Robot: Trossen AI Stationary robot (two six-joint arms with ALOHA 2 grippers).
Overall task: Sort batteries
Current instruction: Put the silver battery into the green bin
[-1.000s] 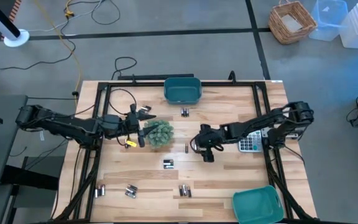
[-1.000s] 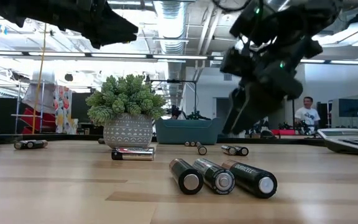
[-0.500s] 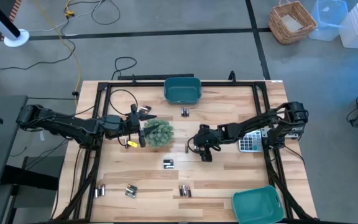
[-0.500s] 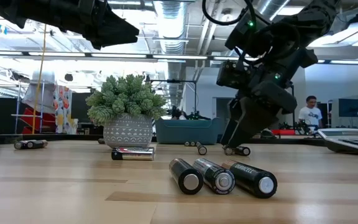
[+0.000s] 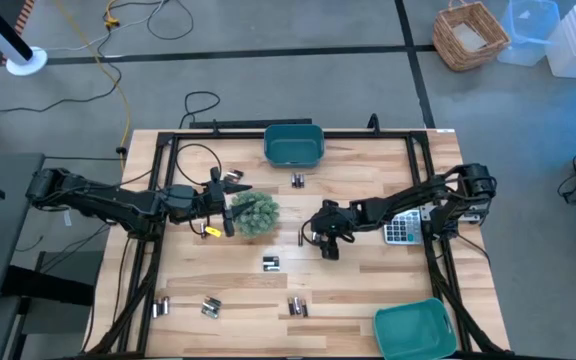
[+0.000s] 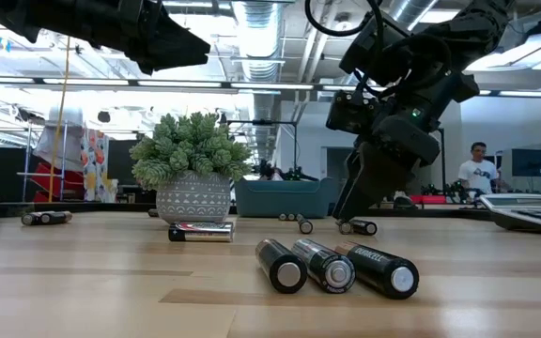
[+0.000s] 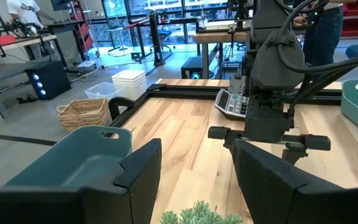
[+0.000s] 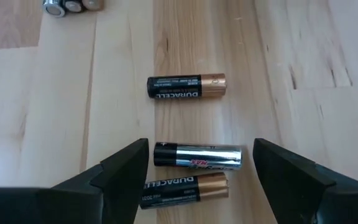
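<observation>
Currently right gripper (image 8: 194,163) sits low at frame centre of the high view, fingers (image 8: 120,171) spread either side of a silver battery (image 8: 197,155) lying on the worktop (image 8: 328,74), not touching. Left gripper (image 7: 194,165) hovers over the plant (image 5: 253,213), fingers apart, empty.

The right arm is extended from the table's right edge toward the centre, with the wrist pitched downward. The right gripper (image 5: 320,240) is held low over the tabletop, and its fingers (image 8: 120,171) are spread wide with nothing gripped between them (both dark fingers are seen flanking a silver battery in the right wrist view). The left arm is stretched from the left edge inward and carried well above the surface. The left gripper (image 5: 230,200) is parted, with nothing gripped.
</observation>
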